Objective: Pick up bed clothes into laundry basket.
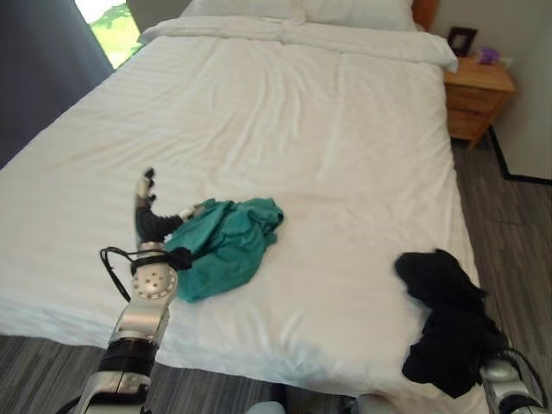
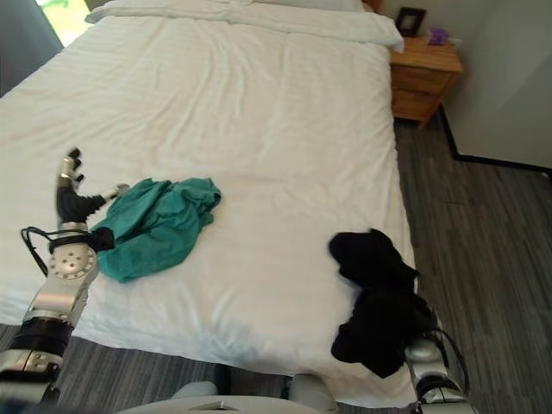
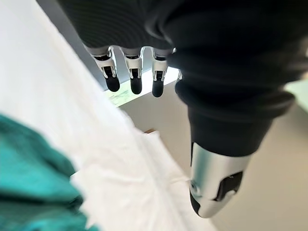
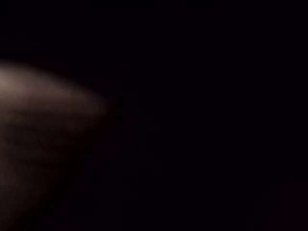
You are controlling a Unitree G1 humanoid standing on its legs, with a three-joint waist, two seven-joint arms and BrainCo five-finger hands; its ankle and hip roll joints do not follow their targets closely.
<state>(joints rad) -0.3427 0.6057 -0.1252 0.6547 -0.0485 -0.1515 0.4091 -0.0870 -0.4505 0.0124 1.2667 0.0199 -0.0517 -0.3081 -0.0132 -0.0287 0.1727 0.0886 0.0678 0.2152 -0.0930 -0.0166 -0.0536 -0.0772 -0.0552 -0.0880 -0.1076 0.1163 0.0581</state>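
On the white bed (image 1: 285, 129), the left hand (image 1: 148, 211) is held level just beside the crumpled teal garment (image 1: 226, 243), fingers straight and empty. The black garment (image 1: 444, 319) drapes over the bed's near corner, hiding the right hand; its fingers cannot be told.

White-sheeted bed (image 1: 285, 129) fills the room, pillows (image 1: 302, 9) at its head; wooden nightstand (image 1: 477, 97) beside it (dark picture frame (image 1: 461, 39) on top); grey plank floor (image 1: 517, 233); bright window (image 1: 110, 26), dark curtain (image 1: 39, 69).
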